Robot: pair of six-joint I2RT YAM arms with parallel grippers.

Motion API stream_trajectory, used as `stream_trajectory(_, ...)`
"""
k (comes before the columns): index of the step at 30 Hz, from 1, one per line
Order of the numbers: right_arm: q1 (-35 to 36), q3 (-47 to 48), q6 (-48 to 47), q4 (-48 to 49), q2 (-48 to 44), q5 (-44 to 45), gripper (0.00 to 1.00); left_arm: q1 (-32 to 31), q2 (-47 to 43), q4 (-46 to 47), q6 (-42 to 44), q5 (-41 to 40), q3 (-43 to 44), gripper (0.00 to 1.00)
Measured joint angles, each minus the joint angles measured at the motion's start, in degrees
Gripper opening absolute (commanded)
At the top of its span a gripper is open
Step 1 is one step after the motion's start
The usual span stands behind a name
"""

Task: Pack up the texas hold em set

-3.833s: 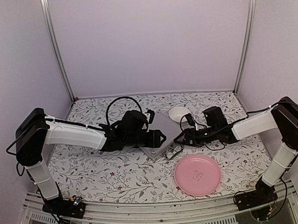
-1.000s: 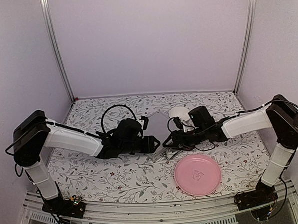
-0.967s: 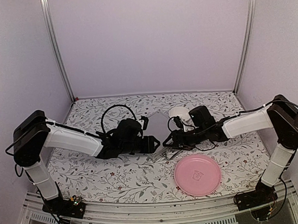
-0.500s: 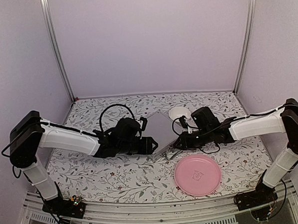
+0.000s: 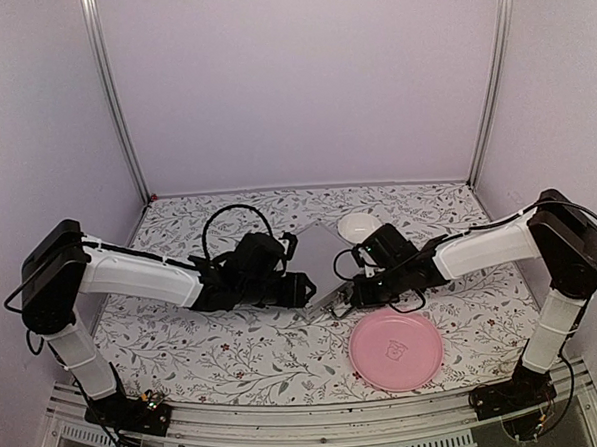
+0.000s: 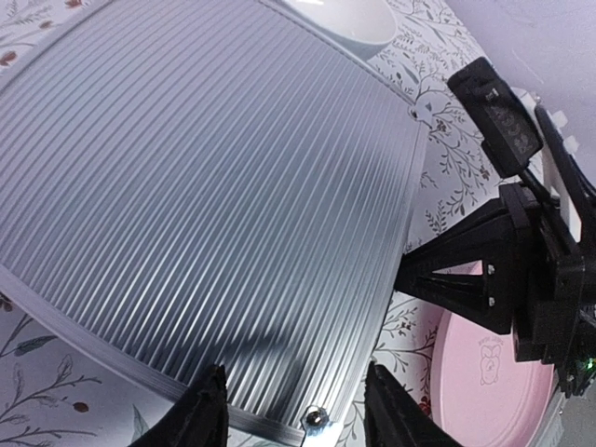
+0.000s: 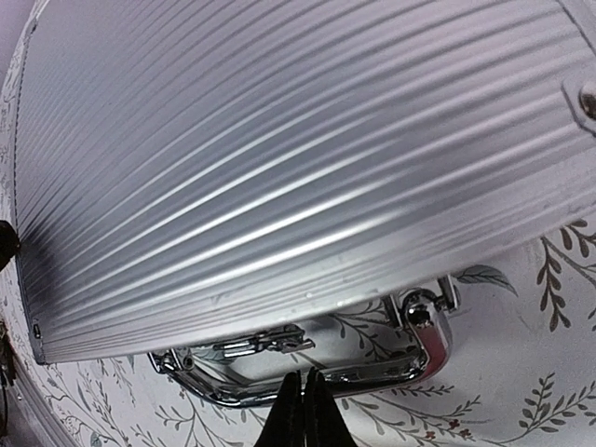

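Silver ribbed aluminium case (image 5: 318,254) of the hold em set sits mid-table (image 5: 235,357) between the two arms, lid down. Cards, chips and dice aren't visible, so presumably they are inside. The chrome handle (image 7: 424,340) lies flat on the table off the case's 5 o'clock edge. The white bowl (image 5: 359,223) is just beside the case at 1 o'clock, and the pink plate (image 5: 395,349) is at 5 o'clock, near but apart. Left jaws are part open, with the fingertips (image 6: 203,421) straddling the case's riveted corner at about 7 o'clock. No clamp is visible; they look more like a brace. Right jaws are pinched fully closed on nothing, and the tip sits right at the handle's outer bar. Whether it touches the bar I can't tell. The step looks like finishing the closure on the handle side: nudging the handle or pressing a latch. Latch state is too hidden to call. To do it well, keep the left jaws low on that corner so the case can't slide toward 11 o'clock when pushed. Use the closed right tip as a poker, low and square to the edge. Press beside the handle brackets, not on the loose handle, which will likely swing away. Go slowly, since smooth metal on the printed cloth probably skids. Watch the plate rim at 5 o'clock and the bowl behind.
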Motion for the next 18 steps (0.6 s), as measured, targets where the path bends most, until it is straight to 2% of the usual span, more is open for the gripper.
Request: stream_trajectory(18,0.0,1.3,1.4,2.8,3.6,1.7,0.03,0.0,0.0,2.8,-0.6,0.0,-1.5,0.5)
